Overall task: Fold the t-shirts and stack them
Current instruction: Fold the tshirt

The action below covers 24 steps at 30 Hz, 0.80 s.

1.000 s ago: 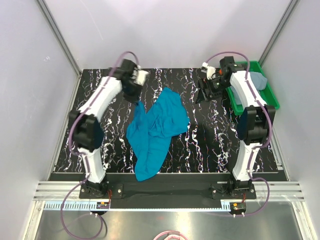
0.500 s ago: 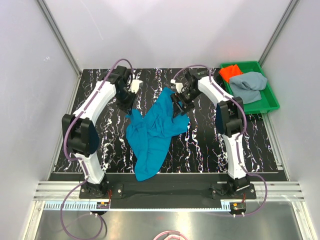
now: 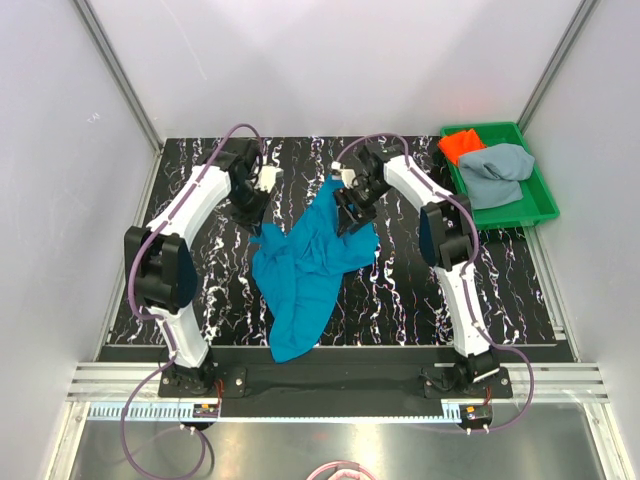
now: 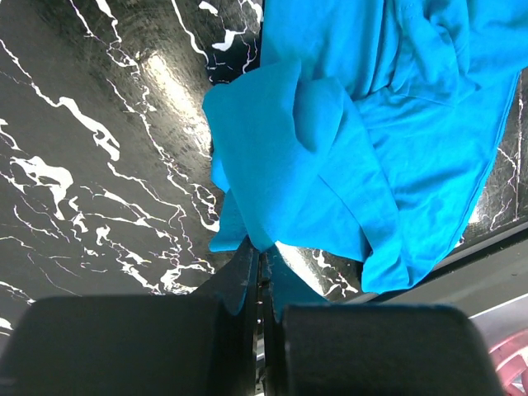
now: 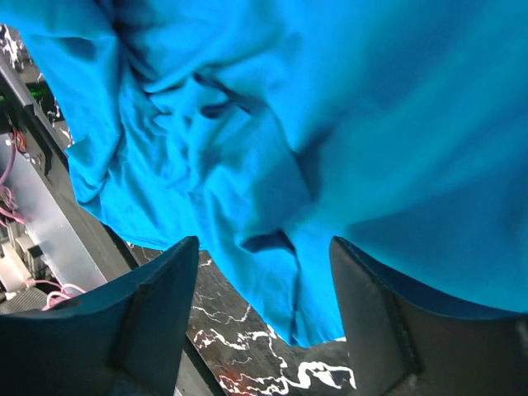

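Lying well left of the green plastic tray (image 3: 530, 205), the crumpled teal-blue cloth t-shirt (image 3: 310, 260) runs far-to-near. The left gripper (image 3: 253, 207) pinches its far-left edge; the right gripper (image 3: 350, 205), wide-jawed, hovers over its tray-side far corner.

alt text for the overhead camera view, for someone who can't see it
A crumpled teal-blue t-shirt lies on a black marbled table, with a robot's left claw shut on its left edge and the right claw open over its far end. An orange-red t-shirt and a grey-blue t-shirt sit in a green tray at the far right.
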Available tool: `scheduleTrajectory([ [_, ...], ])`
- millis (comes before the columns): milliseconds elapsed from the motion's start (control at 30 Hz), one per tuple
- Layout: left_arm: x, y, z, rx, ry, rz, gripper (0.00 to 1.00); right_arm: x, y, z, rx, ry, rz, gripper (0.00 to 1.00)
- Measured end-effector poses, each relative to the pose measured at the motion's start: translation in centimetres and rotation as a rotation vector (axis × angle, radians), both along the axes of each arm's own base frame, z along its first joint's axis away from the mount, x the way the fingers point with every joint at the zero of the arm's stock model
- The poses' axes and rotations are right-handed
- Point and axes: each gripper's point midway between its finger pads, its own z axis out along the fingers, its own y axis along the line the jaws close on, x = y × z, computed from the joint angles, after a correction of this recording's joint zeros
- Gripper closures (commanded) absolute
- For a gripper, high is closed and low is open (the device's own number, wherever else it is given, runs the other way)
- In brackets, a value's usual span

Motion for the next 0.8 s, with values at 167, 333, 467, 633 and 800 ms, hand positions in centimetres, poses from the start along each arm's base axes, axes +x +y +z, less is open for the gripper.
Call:
scheduleTrajectory([
  [167, 0.1, 0.1, 0.0, -0.005, -0.001, 0.005, 1.0, -0.9, 1.5, 0.4, 0.022, 0.005, 0.034, 0.36],
  [333, 0.1, 0.2, 0.0, -0.006, 0.0, 0.014, 1.0, -1.6, 2.4, 0.4, 0.028, 0.01, 0.056, 0.39],
  [467, 0.2, 0.2, 0.0, -0.007, 0.0, 0.017, 1.0, -1.9, 2.5, 0.3, 0.025, 0.015, 0.061, 0.45],
  [633, 0.3, 0.2, 0.0, -0.01, -0.002, 0.021, 1.0, -1.8, 2.5, 0.2, 0.022, 0.013, 0.056, 0.63],
  [800, 0.3, 0.2, 0.0, -0.01, -0.004, 0.022, 1.0, -1.1, 2.5, -1.0, 0.002, 0.004, 0.044, 0.84],
])
